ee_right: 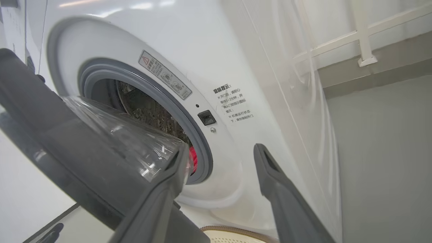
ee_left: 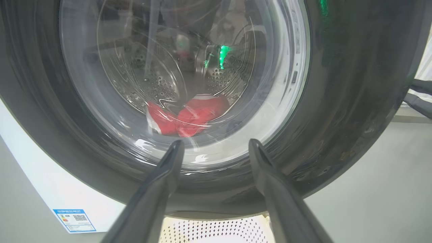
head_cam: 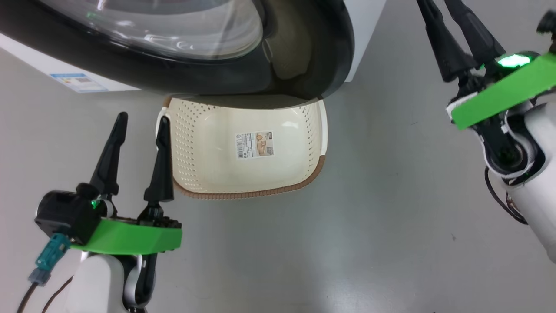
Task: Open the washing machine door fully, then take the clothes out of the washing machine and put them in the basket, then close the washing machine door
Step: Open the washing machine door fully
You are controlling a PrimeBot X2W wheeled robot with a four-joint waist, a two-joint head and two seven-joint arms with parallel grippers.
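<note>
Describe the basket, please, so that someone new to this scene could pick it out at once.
Start at the big white washing machine and its black-rimmed round door, standing ajar. On the grey floor beneath that door sits the basket: cream perforated plastic, brown woven-look rim, paper label on its bottom.

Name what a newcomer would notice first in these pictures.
The washing machine door, a huge glossy black ring round bulging glass, dominates, standing ajar from the white machine. Through its glass, bright red clothes lie low in the steel drum. On the grey floor beneath the door sits a cream basket with a brown rim, bare inside but for a label.
</note>
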